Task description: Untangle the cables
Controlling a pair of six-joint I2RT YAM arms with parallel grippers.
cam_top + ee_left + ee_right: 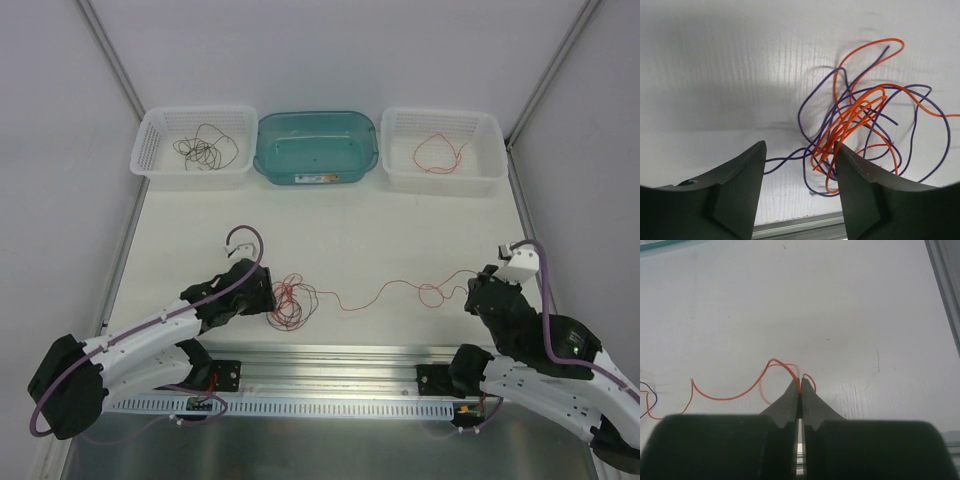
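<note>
left claw (268,298) low at the bench (350,230), front-left, jaws apart about halfway, nothing pinched between them

tangle (290,305) sits on the bench right at its tip: red/orange loops mixed with dark ones, purple-looking in the left wrist view

left wrist view: left claw (800,145) gap shows bare bench with orange and dark loops of the tangle reaching into it; most of the tangle (855,130) lies just past the fingertips, and one finger (860,190) covers its lower edge

can't tell if that finger touches the wires

right claw (470,295) front-right, well apart from the tangle, jaws fully closed

right wrist view: right claw (800,387) pinches the red strand (730,397) right at the fingertips, with a small loop beside the tips

red strand (390,290) runs wavy across the bench from the tangle to the right claw, its right end lifted off the surface

back edge, left to right:
- left basket (195,177), white, holds a loose dark wire (205,150)
- teal tub (270,165), no wire visible inside
- right basket (440,183), white, holds a loose red wire (440,152)
</note>
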